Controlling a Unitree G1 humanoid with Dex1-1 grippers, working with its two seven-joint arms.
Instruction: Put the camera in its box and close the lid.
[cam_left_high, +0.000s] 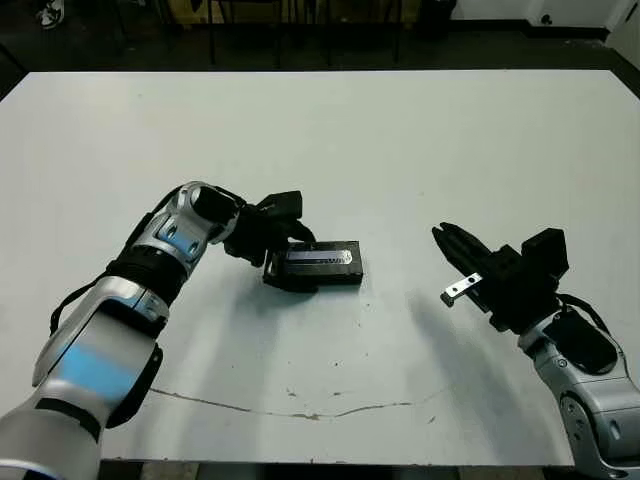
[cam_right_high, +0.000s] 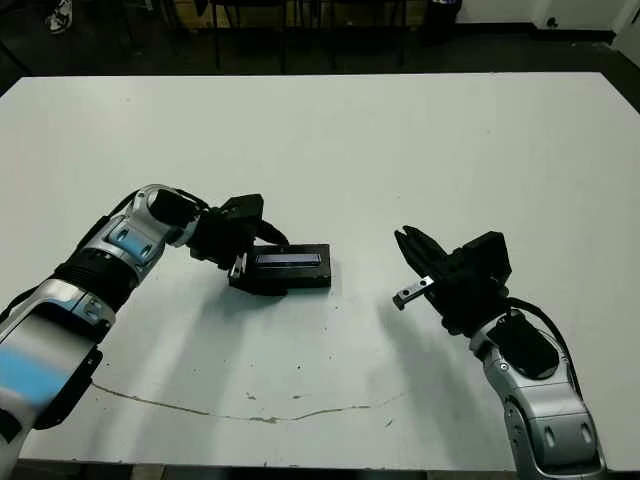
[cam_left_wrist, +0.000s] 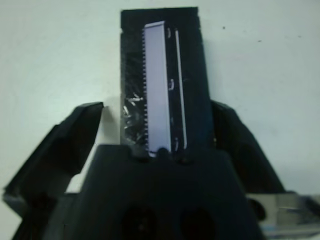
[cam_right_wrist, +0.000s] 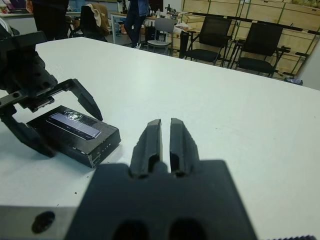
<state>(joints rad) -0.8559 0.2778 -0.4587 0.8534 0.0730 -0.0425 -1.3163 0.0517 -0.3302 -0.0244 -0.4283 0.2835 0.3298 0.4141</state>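
The black box (cam_left_high: 314, 268) lies at the table's middle with the lid (cam_left_high: 320, 257) flat on it, pale grey strip facing up. The camera is hidden from view. My left gripper (cam_left_high: 290, 260) is open, one finger on each long side of the box's left end; the left wrist view shows the lid (cam_left_wrist: 160, 90) running between those fingers (cam_left_wrist: 75, 132). Whether they touch the box I cannot tell. My right gripper (cam_left_high: 446, 241) is shut on nothing, a hand's width right of the box and pointing forward and left, past its far side. The box (cam_right_wrist: 95, 145) also shows in the right wrist view.
A thin dark scratch (cam_left_high: 300, 412) runs across the white table (cam_left_high: 400, 150) near its front edge. Beyond the far edge stand chairs (cam_right_wrist: 255, 47), with a person (cam_right_wrist: 137, 15) among them.
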